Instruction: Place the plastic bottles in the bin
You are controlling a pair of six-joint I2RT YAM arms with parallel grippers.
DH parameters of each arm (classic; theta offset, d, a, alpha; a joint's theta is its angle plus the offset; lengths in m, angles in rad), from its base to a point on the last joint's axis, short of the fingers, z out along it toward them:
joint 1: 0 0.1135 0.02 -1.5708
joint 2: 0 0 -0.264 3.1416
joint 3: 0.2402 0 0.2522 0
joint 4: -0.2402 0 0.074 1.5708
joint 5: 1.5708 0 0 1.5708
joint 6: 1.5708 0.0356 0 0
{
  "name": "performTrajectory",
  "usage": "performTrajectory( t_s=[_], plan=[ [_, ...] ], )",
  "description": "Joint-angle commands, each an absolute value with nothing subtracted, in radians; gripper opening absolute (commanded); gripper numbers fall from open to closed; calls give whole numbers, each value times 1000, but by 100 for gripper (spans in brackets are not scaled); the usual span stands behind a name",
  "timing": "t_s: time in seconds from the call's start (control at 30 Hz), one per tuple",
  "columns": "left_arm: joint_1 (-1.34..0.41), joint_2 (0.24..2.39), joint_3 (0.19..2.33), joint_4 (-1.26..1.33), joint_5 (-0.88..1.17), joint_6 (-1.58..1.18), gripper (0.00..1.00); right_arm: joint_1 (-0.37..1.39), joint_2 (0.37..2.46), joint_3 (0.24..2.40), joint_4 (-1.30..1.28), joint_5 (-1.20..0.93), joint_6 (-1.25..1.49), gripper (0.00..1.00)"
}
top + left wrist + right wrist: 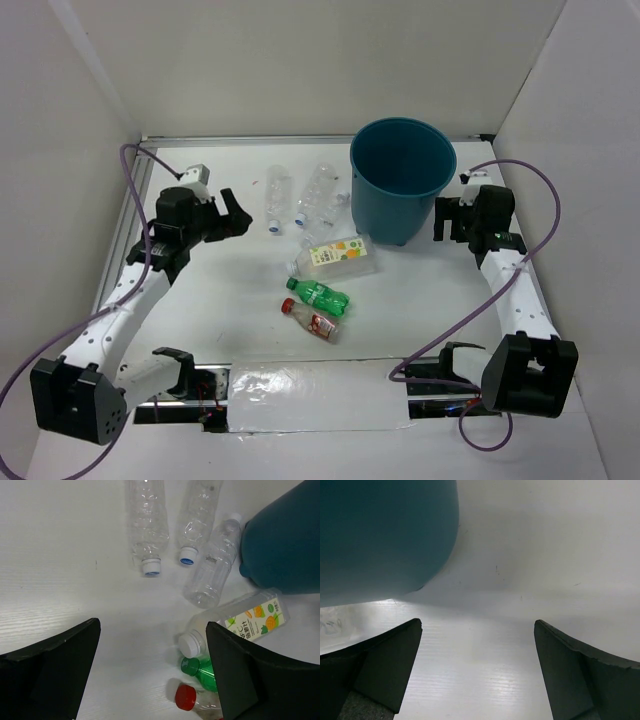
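Note:
The teal bin (403,180) stands upright at the back centre. Three clear bottles (278,198) (318,195) lie left of it. The bottle with the white-orange label (340,255), the green bottle (318,295) and the red-capped bottle (310,320) lie in front of the bin. My left gripper (238,215) is open and empty, left of the clear bottles. In the left wrist view (152,650) it looks at three clear bottles (147,525), the labelled bottle (250,617), the green cap (192,666) and the red cap (186,697). My right gripper (447,218) is open and empty beside the bin's right side (380,535).
White walls close in the table on the left, back and right. A clear plastic sheet (300,390) lies at the near edge between the arm bases. Purple cables (545,200) loop beside both arms.

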State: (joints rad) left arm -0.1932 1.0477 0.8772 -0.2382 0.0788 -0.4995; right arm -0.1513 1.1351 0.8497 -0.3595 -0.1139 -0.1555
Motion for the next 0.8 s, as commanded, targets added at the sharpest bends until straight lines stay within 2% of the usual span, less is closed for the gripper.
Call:
performTrajectory(
  t_s=[0.0, 0.13, 0.37, 0.47, 0.5, 0.53, 0.57, 0.63, 0.7, 0.73, 0.77],
  plan=[
    [-202, 1087, 911, -195, 133, -480, 100, -167, 1106, 845, -347, -142, -204, 100],
    [-212, 1156, 934, -195, 133, -456, 100, -179, 1083, 865, -425, -268, -327, 100],
    [-244, 1264, 979, -186, 94, -437, 100, -189, 1060, 844, -411, -160, -314, 100],
    [-253, 1321, 1018, -175, 75, -428, 91, -198, 1051, 833, -411, -112, -314, 100],
    [-262, 1337, 1032, -175, 75, -419, 87, -198, 1051, 833, -423, -103, -314, 100],
    [-262, 1353, 1043, -175, 58, -419, 77, -198, 1051, 833, -423, -103, -325, 100],
    [-271, 1368, 1064, -175, 45, -410, 74, -198, 1051, 833, -440, -103, -325, 100],
    [-272, 1414, 1083, -175, 3, -410, 74, -198, 1060, 833, -453, -129, -351, 100],
    [-272, 1448, 1110, -163, -9, -410, 84, -198, 1060, 833, -463, -153, -362, 100],
    [-272, 1492, 1121, -163, -9, -410, 90, -198, 1069, 833, -463, -179, -362, 85],
    [-281, 1520, 1137, -150, -9, -397, 94, -198, 1069, 822, -463, -179, -362, 38]
  ],
)
